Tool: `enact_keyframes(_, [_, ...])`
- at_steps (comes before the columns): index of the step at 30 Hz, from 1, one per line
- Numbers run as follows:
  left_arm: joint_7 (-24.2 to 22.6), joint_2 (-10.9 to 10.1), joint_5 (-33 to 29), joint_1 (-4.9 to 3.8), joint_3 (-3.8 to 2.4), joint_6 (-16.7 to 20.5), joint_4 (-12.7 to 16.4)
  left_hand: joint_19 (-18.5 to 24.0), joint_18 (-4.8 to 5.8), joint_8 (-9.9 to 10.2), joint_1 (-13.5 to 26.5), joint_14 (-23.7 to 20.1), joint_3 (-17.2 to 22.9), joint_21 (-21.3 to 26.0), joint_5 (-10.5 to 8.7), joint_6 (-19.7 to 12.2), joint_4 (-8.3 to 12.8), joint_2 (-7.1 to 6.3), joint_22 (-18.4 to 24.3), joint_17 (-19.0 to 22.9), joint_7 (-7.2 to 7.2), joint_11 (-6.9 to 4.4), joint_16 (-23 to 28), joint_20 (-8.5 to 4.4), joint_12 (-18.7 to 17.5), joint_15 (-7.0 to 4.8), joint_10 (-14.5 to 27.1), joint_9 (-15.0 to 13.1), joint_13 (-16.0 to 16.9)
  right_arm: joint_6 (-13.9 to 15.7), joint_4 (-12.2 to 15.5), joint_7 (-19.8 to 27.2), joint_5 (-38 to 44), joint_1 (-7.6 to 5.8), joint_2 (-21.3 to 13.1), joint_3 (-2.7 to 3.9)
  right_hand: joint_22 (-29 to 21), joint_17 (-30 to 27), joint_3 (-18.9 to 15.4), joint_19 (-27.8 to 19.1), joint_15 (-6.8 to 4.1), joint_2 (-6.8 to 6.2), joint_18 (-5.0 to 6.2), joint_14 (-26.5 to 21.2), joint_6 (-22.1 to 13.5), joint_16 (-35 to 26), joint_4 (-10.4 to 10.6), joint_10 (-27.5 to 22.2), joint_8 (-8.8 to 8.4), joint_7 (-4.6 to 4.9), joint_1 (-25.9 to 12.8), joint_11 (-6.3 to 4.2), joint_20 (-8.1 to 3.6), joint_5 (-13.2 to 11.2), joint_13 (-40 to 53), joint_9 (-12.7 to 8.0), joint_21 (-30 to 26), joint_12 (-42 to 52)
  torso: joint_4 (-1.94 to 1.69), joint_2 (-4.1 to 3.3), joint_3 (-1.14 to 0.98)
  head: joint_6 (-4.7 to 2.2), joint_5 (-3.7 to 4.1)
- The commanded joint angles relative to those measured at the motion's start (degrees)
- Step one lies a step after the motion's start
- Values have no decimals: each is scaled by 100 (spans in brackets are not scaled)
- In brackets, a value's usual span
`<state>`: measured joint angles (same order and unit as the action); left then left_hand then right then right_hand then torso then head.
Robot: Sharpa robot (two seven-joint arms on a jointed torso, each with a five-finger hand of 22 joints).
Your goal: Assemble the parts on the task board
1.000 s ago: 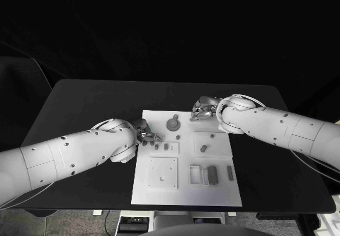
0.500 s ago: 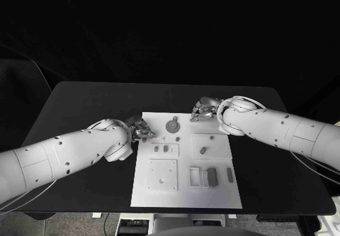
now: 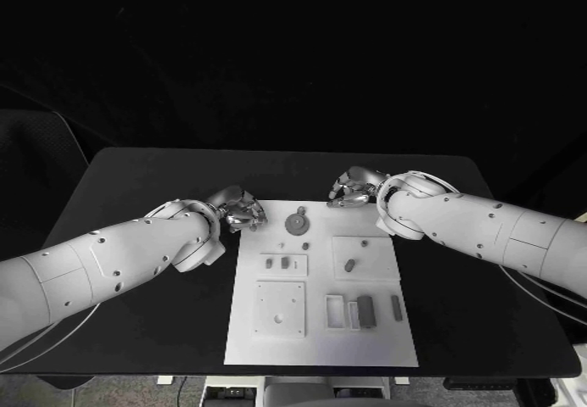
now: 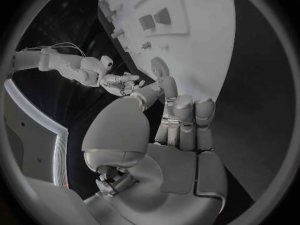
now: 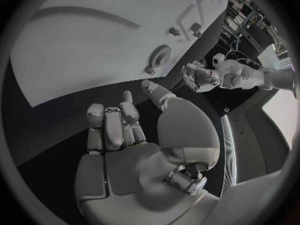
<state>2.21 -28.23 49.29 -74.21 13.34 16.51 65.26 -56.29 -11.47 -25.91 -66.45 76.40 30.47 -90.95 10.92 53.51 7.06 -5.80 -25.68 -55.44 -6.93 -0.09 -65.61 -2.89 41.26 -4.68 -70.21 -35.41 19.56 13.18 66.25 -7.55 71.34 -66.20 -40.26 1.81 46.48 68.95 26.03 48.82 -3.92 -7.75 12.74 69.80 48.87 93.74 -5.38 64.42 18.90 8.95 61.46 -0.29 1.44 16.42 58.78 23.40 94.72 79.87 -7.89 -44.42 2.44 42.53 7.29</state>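
Note:
The white task board (image 3: pixel 379 339) lies in the middle of the table and carries several small grey parts. A round disc part (image 3: pixel 298 222) sits near its far edge, with small pieces (image 3: pixel 350 265) in the recesses in front of it. My left hand (image 3: pixel 240 211) hovers at the board's far left corner, fingers curled in with nothing in them (image 4: pixel 182 127). My right hand (image 3: pixel 349 188) hangs just beyond the board's far edge, its fingers (image 5: pixel 112 125) also curled on nothing. Each wrist view shows the disc (image 4: pixel 159 66) (image 5: pixel 159 57) and the opposite hand (image 4: pixel 119 82) (image 5: pixel 203 77).
The black table (image 3: pixel 135 280) spreads out on both sides of the board. A square plate recess (image 3: pixel 282 307) and upright blocks (image 3: pixel 365 309) occupy the board's near half. Both forearms reach in from the sides over the table.
My left hand has drawn back from the board's left-hand recesses toward its far left corner. The right hand has hardly moved.

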Motion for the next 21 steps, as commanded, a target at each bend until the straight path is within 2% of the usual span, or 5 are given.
enact_keyframes(1, [-530,83,191,-6,-1,381,-113,-13,17,34,-41,45,-52,39,-32,-37,23,-116,19,16,1,552,54,22,-49,20,499,11,-18,327,6,317,-213,3,1,2,-9,-2,49,-11,-36,7,113,-10,14,18,-1,21,3,48,-50,-3,-12,16,-8,-6,96,40,5,-5,-9,-33,5])
enact_keyframes(6, [-770,294,1131,-33,14,457,-402,-11,24,51,-93,72,-251,73,-45,-8,68,-292,61,42,-29,553,130,28,-137,31,444,11,-38,371,-46,352,-245,3,20,2,-10,6,49,-11,-36,7,113,-2,15,21,-2,22,4,48,-49,-3,-12,16,-8,-6,97,40,2,-4,-2,-94,-12])
enact_keyframes(12, [-921,433,1804,-32,17,286,-368,-11,33,179,-280,109,-557,110,-38,-129,89,-313,114,49,58,487,200,30,-78,37,187,60,29,336,-54,348,-247,3,39,3,-10,16,50,-10,-36,7,114,8,17,25,-3,22,5,47,-48,-3,-13,16,-8,-6,97,41,1,-9,9,-121,2])
enact_keyframes(14, [-929,454,1955,-30,17,213,-350,-200,11,402,-466,313,-842,29,-41,-342,54,-301,121,-52,150,361,114,6,286,-13,-112,155,243,329,-54,345,-247,3,45,3,-10,11,50,-10,-36,7,114,4,17,24,-3,22,5,47,-48,-3,-13,16,-8,-6,97,41,-1,-8,9,-129,2])
enact_keyframes(21, [-890,523,2440,-29,18,-201,-143,-819,-161,701,-871,622,-1331,-624,-32,-428,-9,-280,-100,-803,190,139,-737,-133,1568,-172,-211,320,1001,301,-67,331,-247,3,53,3,-10,21,51,-10,-36,8,114,15,19,28,-4,23,6,47,-47,-4,-13,16,-8,-5,98,42,-5,-5,12,-149,16])
